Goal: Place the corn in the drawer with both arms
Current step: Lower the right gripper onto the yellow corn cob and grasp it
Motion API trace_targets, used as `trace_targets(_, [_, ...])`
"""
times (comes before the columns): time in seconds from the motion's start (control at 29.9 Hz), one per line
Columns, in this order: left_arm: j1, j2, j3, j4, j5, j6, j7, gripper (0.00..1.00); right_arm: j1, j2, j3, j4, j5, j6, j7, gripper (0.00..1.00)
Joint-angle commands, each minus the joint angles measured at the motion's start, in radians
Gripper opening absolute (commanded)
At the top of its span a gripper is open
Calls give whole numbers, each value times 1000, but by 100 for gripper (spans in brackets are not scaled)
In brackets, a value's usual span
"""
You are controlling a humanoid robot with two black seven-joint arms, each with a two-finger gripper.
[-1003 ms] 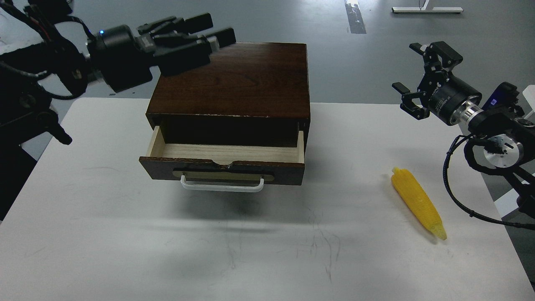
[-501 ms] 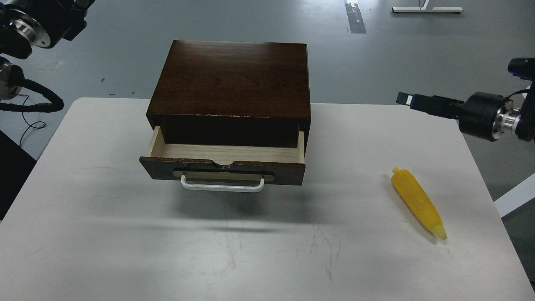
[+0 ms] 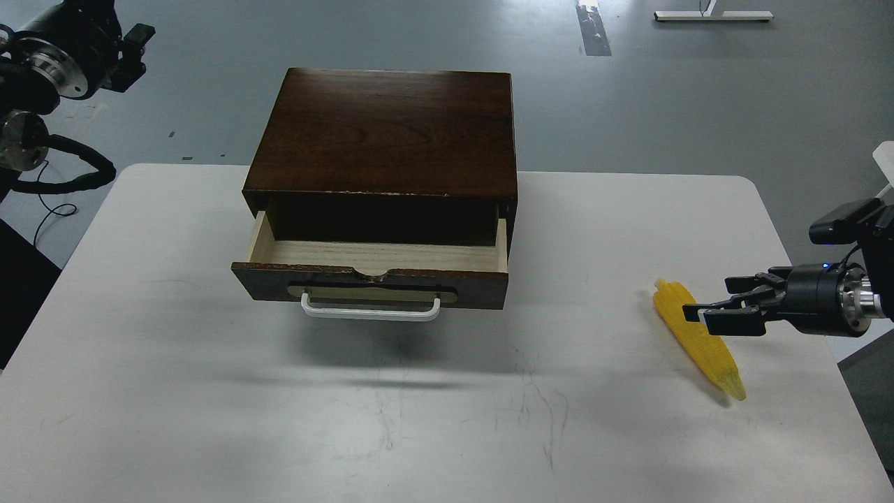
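Observation:
The yellow corn (image 3: 711, 355) lies on the white table (image 3: 209, 391) at the right, its paler tip pointing to the front right. My right gripper (image 3: 719, 300) comes in from the right edge, open, low over the corn's middle; one fingertip (image 3: 693, 314) overlaps the cob. The drawer (image 3: 370, 285) stands pulled out, its pale wood interior (image 3: 380, 253) empty, its white bar handle (image 3: 370, 312) facing me. My left arm is raised at the top left; its gripper (image 3: 129, 52) is dark and small, far from the drawer.
The dark wooden cabinet box (image 3: 384, 133) around the drawer stands at the back middle of the table. The table's right edge runs close beside the corn. Grey floor lies beyond, with a white frame base (image 3: 712, 14) far back.
My right gripper has dropped from high at the right to above the corn and turned its fingers toward it. My left arm has pulled back from above the cabinet to the top left corner.

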Motion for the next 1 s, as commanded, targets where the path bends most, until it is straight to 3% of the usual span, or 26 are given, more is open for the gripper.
trace_targets(0.0, [1,-2,1,0,2,0,-1,98,-7,3,-31,-24,0,-4,-25,100])
trace_targets(0.33, [2,-7,1,0,2,3,-12,98,-32,87,-51,-129,-61,-101,-74,96])
trace_targets(0.47, [2,-2,3,0,5,3,-13,98,-44,111,-57,-135,-63,-133,-116,96])
trace_targets(0.74, [10,3,3,-1,13,3,-21,98,-83,124,-57,-133,-66,-140,-122,89])
trace_targets(0.8, [11,1,4,-1,14,3,-21,98,-92,126,-57,-133,-66,-141,-124,84])
trace_targets(0.9, [11,1,4,-3,14,3,-22,98,-103,135,-59,-136,-66,-141,-122,58])
trace_targets(0.94, [11,1,4,-1,14,3,-22,98,-104,140,-59,-139,-66,-141,-122,42])
trace_targets(0.97, [11,3,4,-1,14,3,-22,98,-104,141,-59,-143,-66,-141,-122,34])
